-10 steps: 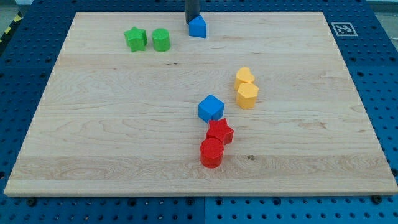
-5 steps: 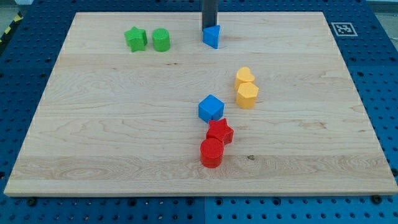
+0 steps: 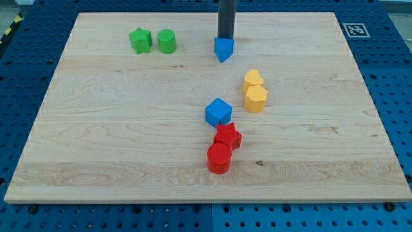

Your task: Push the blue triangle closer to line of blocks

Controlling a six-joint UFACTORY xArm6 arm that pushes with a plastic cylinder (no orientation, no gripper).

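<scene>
Tip (image 3: 225, 39) planted against the far edge of the blue triangle (image 3: 223, 49), far on the wooden surface (image 3: 116, 129) and a little right of centre; no jaws on this end effector, just a bare dark rod holding nothing. Nearer, well apart from the triangle: blue cube (image 3: 218, 112), red star (image 3: 228, 136) and red cylinder (image 3: 219, 158) touching in a line running nearward, with yellow heart (image 3: 253, 79) and yellow hexagon (image 3: 256, 98) touching each other just to the right. Far left: green star (image 3: 140, 40) just beside green cylinder (image 3: 167, 41).
</scene>
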